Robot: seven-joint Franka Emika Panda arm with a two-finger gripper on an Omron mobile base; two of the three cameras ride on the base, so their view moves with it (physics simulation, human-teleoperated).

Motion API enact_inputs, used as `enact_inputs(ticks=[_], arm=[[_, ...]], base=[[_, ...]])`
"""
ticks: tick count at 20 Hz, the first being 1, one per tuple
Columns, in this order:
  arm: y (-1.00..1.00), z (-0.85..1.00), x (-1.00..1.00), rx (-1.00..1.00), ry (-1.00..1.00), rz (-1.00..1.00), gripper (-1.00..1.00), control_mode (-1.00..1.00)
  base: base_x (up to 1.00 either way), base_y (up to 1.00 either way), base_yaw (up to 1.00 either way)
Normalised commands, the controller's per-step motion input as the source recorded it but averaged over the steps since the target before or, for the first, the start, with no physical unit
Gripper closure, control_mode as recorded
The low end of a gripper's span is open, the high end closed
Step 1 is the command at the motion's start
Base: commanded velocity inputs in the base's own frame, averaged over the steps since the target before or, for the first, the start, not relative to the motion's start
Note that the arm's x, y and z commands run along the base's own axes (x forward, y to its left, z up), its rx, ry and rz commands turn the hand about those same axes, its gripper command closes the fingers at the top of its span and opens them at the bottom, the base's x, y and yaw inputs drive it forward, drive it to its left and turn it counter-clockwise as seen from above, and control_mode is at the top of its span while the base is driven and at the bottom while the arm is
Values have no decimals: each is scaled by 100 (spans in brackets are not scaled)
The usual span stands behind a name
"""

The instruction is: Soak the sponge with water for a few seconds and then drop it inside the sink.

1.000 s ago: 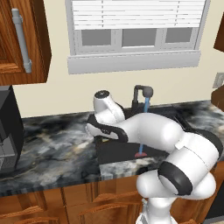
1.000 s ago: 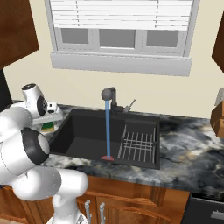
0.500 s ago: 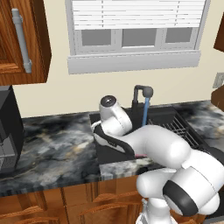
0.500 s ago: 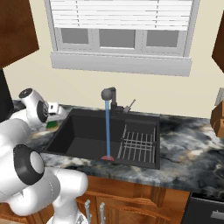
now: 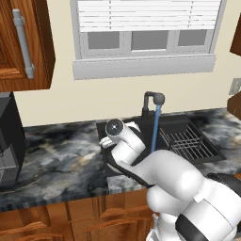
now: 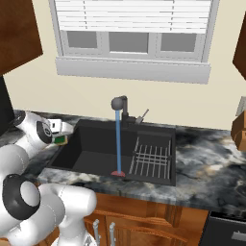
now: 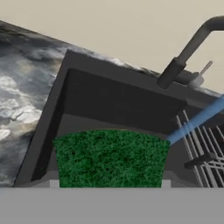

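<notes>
Gripper (image 6: pixel 61 130) clamped on the sponge (image 7: pixel 111 158) at the sink's (image 6: pixel 158 178) left rim. Carry step under way; next, swing right into the water (image 6: pixel 118 141) and hold there.

sponge (image 7: pixel 110 158) — lower edge cut off | sink (image 5: pixel 177 123) — near-left part behind arm

Wire dish rack (image 6: pixel 153 157) by a marble counter (image 5: pixel 56 160); blinded window (image 6: pixel 132 29) above, wooden cabinets (image 5: pixel 21 42).

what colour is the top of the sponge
Dark green, with a speckled scouring texture; the sponge shows best in the hand view, close up over the sink.
</notes>
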Motion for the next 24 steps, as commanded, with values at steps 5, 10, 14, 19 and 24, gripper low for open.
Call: enact_inputs(ticks=[5,10,14,19,24], arm=[[-15,25,0,-1,-12,-8,100,-100],[-27,23,0,3,-6,-7,100,-100],[-19,0,0,6,-8,-8,100,-100],[-2,-9,0,9,-8,-9,100,-100],[0,0,0,4,-14,-8,100,-100]], base=[[0,0,0],[0,0,0],[0,0,0],[0,0,0],[0,0,0]])
